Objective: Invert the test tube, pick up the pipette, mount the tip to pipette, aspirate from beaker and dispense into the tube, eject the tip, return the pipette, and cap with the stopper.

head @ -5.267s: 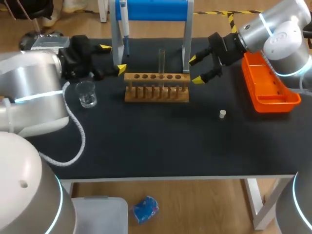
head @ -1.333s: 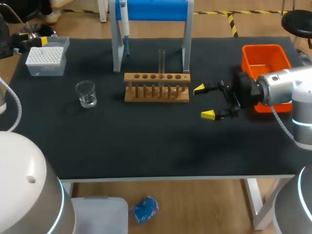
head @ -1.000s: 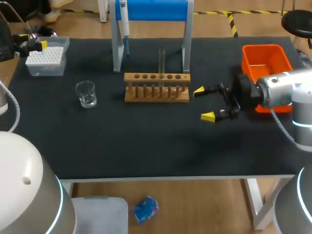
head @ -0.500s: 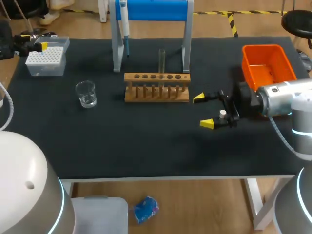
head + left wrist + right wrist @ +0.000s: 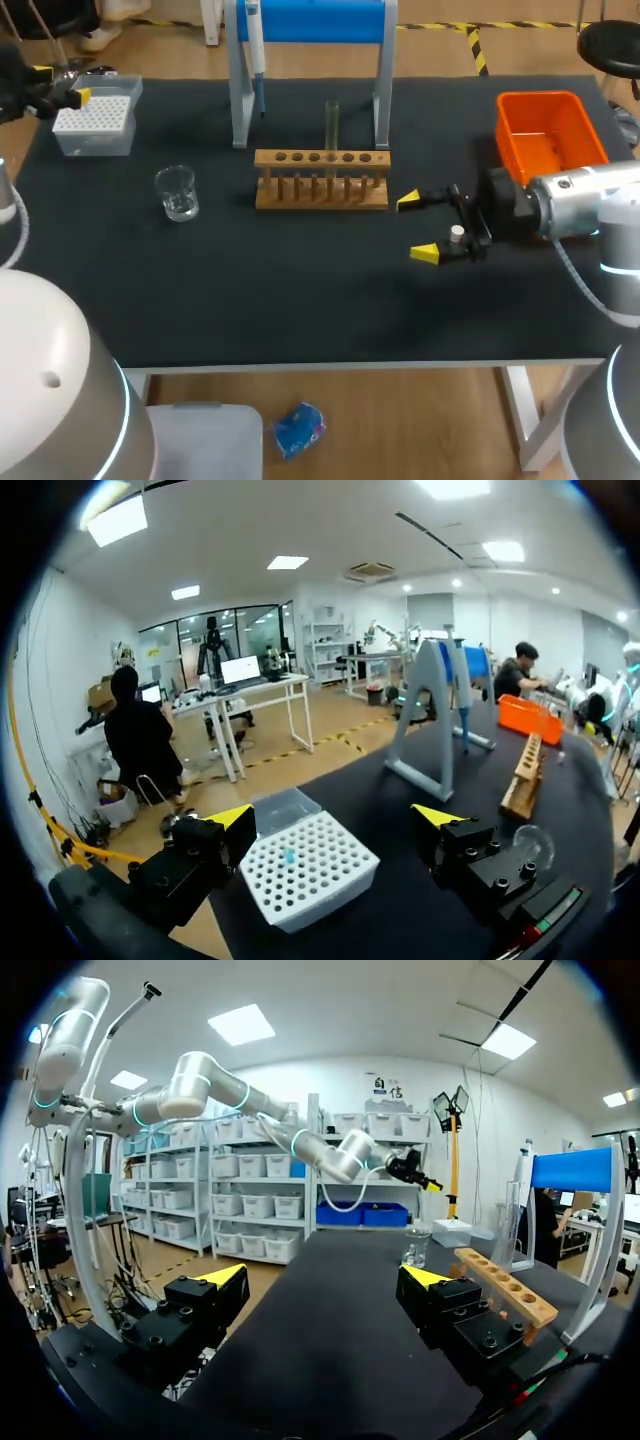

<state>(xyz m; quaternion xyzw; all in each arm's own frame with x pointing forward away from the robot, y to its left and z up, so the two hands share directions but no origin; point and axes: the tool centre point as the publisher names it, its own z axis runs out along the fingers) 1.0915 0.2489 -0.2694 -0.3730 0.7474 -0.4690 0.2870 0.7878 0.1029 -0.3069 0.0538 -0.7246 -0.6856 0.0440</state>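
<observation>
On the black table [image 5: 300,300], seen from above, a wooden rack [image 5: 321,180] lies with its long axis running side to side, in front of a blue stand [image 5: 310,20]. One clear test tube [image 5: 331,125] stands upright in a hole near the rack's middle, its long axis vertical; which end is up cannot be told. The pipette [image 5: 254,50] hangs at the stand's left side, narrow end pointing down; any print on it is too small to read. A glass beaker [image 5: 177,192] stands well left of the rack, and a white tip box [image 5: 93,124] sits at the far left corner. An orange bin [image 5: 550,135] is at the far right.

The right gripper [image 5: 416,227] hovers just right of the rack, fingers spread wide and pointing left, gripping nothing. The small white stopper [image 5: 457,234] shows between them, nearer the wrist than the yellow tips. The left gripper [image 5: 62,82] is beside the tip box, fingers spread wide, the box just ahead, nothing held.
</observation>
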